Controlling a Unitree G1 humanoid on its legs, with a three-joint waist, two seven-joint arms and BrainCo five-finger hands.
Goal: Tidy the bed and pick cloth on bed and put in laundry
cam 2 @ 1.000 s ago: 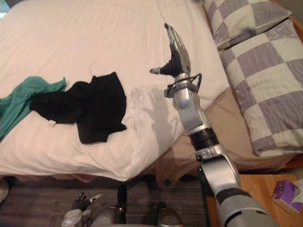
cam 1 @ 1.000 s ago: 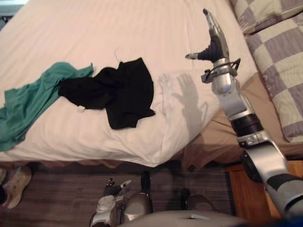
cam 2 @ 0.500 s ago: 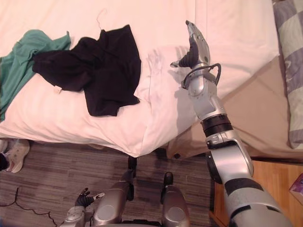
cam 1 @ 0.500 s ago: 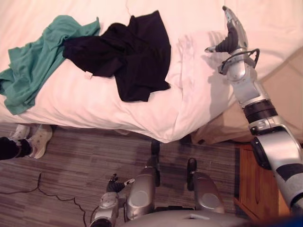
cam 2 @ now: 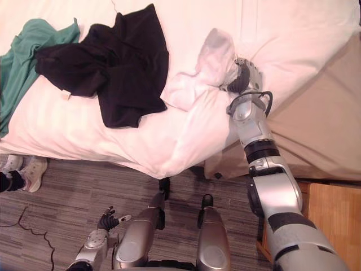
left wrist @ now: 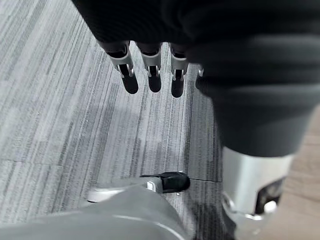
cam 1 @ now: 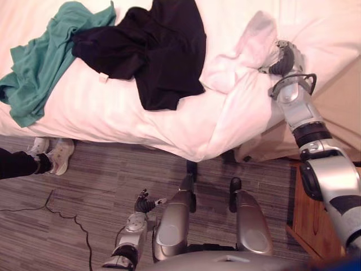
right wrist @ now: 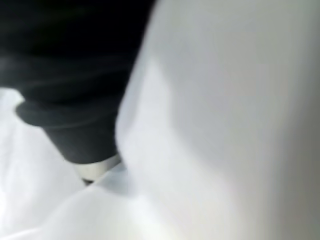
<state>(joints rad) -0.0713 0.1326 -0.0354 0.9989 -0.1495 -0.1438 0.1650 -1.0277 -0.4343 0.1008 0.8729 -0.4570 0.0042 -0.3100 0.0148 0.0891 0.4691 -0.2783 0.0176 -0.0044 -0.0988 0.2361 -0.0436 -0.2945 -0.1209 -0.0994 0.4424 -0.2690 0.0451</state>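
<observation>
A black cloth (cam 1: pixel 152 51) lies crumpled on the white duvet (cam 1: pixel 113 113) near the bed's edge. A green cloth (cam 1: pixel 45 62) lies beside it on its left, touching it. To the right of the black cloth, my right hand (cam 1: pixel 285 56) has its fingers curled into the duvet, and a bunched fold (cam 2: pixel 211 56) rises beside it. In the right wrist view white cloth (right wrist: pixel 225 125) lies against that hand. My left hand (cam 1: pixel 144 201) hangs low over the floor, fingers (left wrist: pixel 150 82) straight and empty.
A person's shoes (cam 1: pixel 56 157) and dark trouser leg (cam 1: pixel 17 164) stand on the grey floor (cam 1: pixel 84 197) at the bed's left foot. A tan sheet (cam 1: pixel 338 113) shows right of the duvet. A wooden nightstand (cam 1: pixel 302 214) stands at the lower right.
The camera has tilted down toward the floor. My right hand, straight a second ago, has curled into the white duvet and a fold has bunched up beside it. The left hand stays idle.
</observation>
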